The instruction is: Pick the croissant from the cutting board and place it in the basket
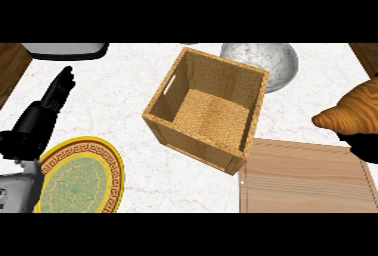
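At the right edge, the black right hand [363,145] curls under a glossy, ridged golden croissant [353,111], holding it above the pale wooden cutting board [303,177] and beside the basket [208,109]. The basket is a square, woven-wicker box with handle slots and nothing inside. Behind it lies a mottled grey rounded object [264,59]. The left hand [53,97] rests open, fingers straight, over the white marbled counter [125,85], near a gold-rimmed patterned plate [80,176].

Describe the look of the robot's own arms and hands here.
The left hand is glossy black with long, slim fingers, joined by a black wrist to a pale grey forearm at the view's lower left. Of the right hand only a black patch shows at the right edge. No cables or markings are visible.
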Available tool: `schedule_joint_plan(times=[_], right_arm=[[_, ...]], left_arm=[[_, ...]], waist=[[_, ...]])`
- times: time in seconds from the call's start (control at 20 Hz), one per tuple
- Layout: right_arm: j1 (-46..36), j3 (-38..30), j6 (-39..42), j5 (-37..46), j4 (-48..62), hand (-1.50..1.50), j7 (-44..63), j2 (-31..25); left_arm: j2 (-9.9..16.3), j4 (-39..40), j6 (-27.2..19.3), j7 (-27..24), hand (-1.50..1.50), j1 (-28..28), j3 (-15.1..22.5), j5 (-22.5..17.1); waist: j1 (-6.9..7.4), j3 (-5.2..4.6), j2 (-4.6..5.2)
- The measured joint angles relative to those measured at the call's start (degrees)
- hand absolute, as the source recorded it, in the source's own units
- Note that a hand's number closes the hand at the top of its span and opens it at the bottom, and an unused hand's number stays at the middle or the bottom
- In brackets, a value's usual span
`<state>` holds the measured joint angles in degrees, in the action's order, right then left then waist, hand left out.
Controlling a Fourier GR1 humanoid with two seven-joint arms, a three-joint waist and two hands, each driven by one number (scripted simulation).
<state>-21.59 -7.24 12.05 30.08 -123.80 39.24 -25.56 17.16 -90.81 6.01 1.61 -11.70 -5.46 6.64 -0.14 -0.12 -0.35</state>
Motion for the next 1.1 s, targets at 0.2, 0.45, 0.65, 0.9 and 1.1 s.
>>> schedule_joint_plan(times=[0.2,0.45,0.65,0.9,1.1], right_arm=[[-12.44,3.02,3.69,-3.79,0.55,1.5,10.39,1.15],[-26.93,7.72,5.39,-5.54,6.86,1.5,17.55,3.68],[-34.96,10.86,4.83,-4.72,13.91,1.5,19.91,7.31],[-42.5,12.52,4.02,-3.64,24.06,1.5,21.51,11.99],[-44.71,13.64,4.18,-3.51,31.09,1.5,21.5,14.75]], left_arm=[[-0.21,0.5,0.39,-1.05,0.0,0.28,0.18,0.18],[-0.98,0.97,0.02,-1.39,0.0,0.08,0.63,0.89],[-1.12,1.24,0.16,-1.13,0.0,-0.37,0.6,1.02],[-0.99,2.05,0.25,-1.25,0.0,-1.23,0.31,1.27],[-1.35,1.69,-0.07,-1.02,0.0,-1.38,0.49,1.69]], waist=[[0.68,-0.04,0.11],[0.95,-0.06,0.17],[0.97,-0.05,0.2],[0.97,-0.02,0.26],[0.9,-0.01,0.28]])
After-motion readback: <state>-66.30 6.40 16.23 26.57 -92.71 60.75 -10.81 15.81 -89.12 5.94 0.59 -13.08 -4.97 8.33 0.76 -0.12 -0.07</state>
